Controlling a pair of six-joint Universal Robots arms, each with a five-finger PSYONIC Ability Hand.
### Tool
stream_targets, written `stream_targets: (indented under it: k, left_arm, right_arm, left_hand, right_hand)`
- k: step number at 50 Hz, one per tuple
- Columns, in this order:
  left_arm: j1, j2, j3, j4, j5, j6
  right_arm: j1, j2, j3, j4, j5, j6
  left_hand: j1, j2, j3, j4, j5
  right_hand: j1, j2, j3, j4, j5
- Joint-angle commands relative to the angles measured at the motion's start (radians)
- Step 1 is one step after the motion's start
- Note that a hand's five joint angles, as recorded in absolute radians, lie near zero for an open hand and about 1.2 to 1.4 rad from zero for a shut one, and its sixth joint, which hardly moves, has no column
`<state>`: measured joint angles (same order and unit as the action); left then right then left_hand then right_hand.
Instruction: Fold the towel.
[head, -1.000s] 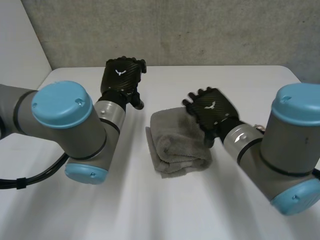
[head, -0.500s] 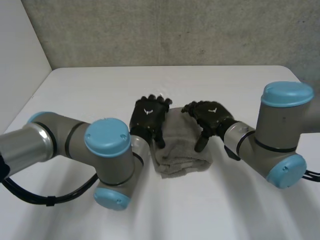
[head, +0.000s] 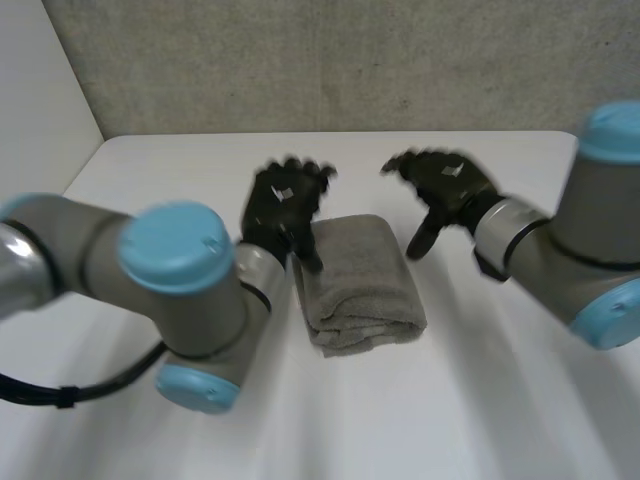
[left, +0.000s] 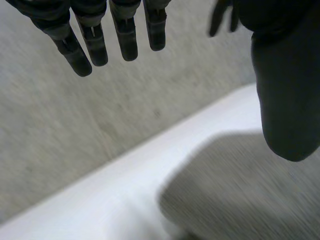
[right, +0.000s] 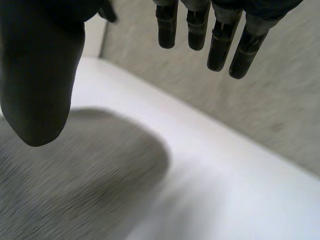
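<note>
A grey towel (head: 360, 280) lies folded into a thick rectangle in the middle of the white table (head: 500, 420). My left hand (head: 283, 205) hovers at the towel's far left corner, fingers straight and spread, holding nothing. My right hand (head: 445, 185) is raised beyond the towel's far right corner, also open and empty. In the left wrist view the towel (left: 250, 195) lies under the palm, with the fingers (left: 125, 37) straight and the thumb apart. The right wrist view has the towel (right: 75, 170) below the thumb and the fingers (right: 220, 40) straight above bare table.
A grey speckled wall (head: 330, 60) rises behind the table's far edge. A pale wall (head: 35, 110) stands at the left. My left arm (head: 150, 280) reaches across the table left of the towel, and my right arm (head: 570, 250) comes in from the right.
My left hand has come in from the far left to the towel's left edge and its fingers have straightened. My right hand has moved level away from above the towel's right side.
</note>
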<state>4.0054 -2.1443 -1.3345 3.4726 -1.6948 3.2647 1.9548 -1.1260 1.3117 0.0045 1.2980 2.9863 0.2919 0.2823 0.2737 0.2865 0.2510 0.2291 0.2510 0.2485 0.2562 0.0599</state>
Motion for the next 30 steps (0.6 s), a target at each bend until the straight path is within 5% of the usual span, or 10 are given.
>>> stream_targets:
  k: [1,10,30]
  left_arm:
    - [0.095,0.179,-0.008,-0.108,0.003,0.001]
    - [0.191,0.332,-0.028,-0.286,0.007,-0.008]
    - [0.204,0.425,-0.089,-0.31,0.007,-0.011]
  right_arm:
    - [-0.051,-0.173,0.03,0.0,0.13,0.006]
    - [-0.103,-0.245,0.076,0.046,0.214,-0.001]
    - [-0.093,-0.281,0.101,0.042,0.214,-0.004]
  left_hand:
    - [-0.102,-0.092,-0.084,-0.096,-0.235]
    - [-0.105,-0.095,-0.087,-0.099,-0.238]
    - [-0.105,-0.095,-0.087,-0.099,-0.238]
  right_hand:
    - [-0.055,-0.077,-0.074,-0.082,-0.06]
    - [-0.055,-0.077,-0.074,-0.082,-0.06]
    - [-0.055,-0.077,-0.074,-0.082,-0.06]
